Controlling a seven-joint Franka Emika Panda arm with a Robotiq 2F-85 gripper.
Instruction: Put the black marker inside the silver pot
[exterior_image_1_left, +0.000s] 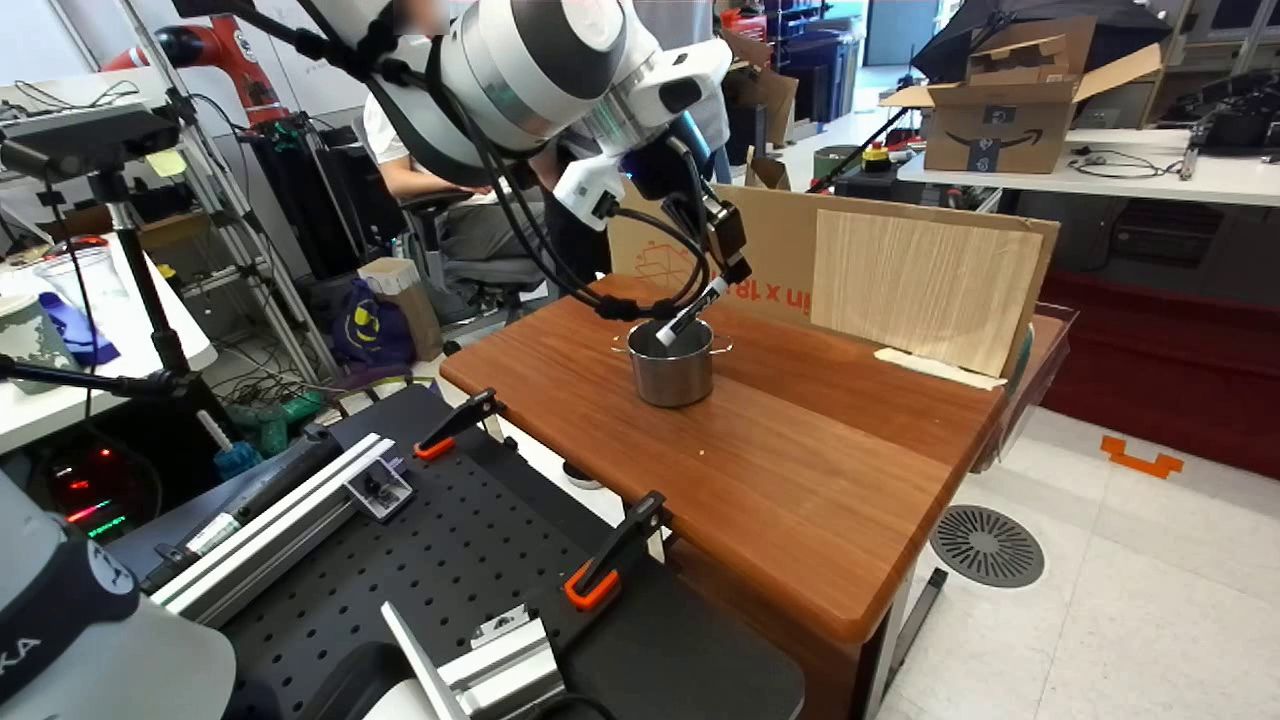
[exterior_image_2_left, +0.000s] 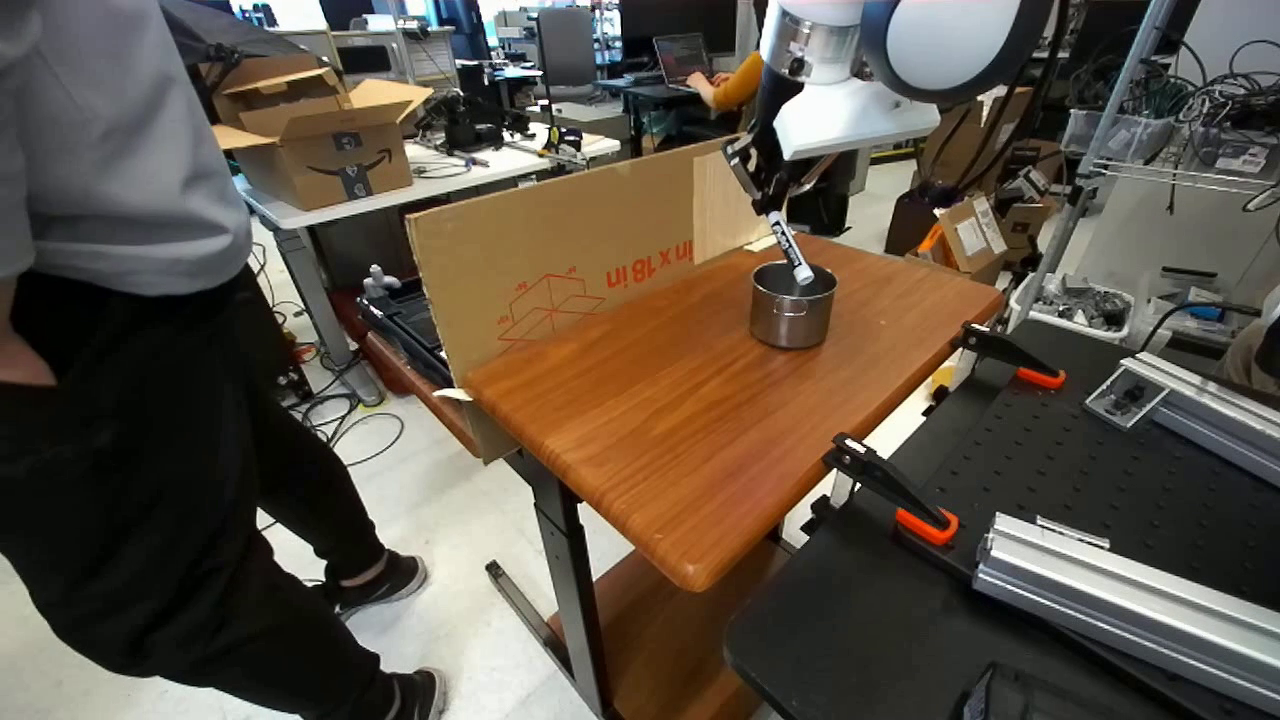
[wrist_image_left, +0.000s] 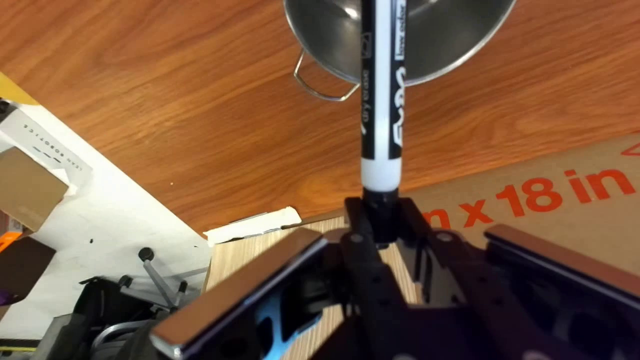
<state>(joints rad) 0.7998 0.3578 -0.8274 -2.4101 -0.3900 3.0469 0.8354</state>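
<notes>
The silver pot (exterior_image_1_left: 673, 380) stands upright on the wooden table; it shows in both exterior views (exterior_image_2_left: 790, 320) and partly in the wrist view (wrist_image_left: 445, 47). My gripper (wrist_image_left: 382, 210) is shut on the dark end of the black marker (wrist_image_left: 382, 100). In both exterior views the gripper (exterior_image_1_left: 738, 272) (exterior_image_2_left: 768, 203) is above the pot, and the marker (exterior_image_1_left: 692, 312) (exterior_image_2_left: 787, 243) slants down from it. The marker's white lower end lies over the pot's opening; whether it is below the rim I cannot tell. That end is cut off in the wrist view.
A cardboard panel (exterior_image_2_left: 600, 270) stands along the table's edge behind the pot. Clamps (exterior_image_1_left: 620, 545) (exterior_image_2_left: 890, 485) sit by the opposite side, on a black perforated board (exterior_image_1_left: 450, 540). A person (exterior_image_2_left: 150, 400) stands near the table.
</notes>
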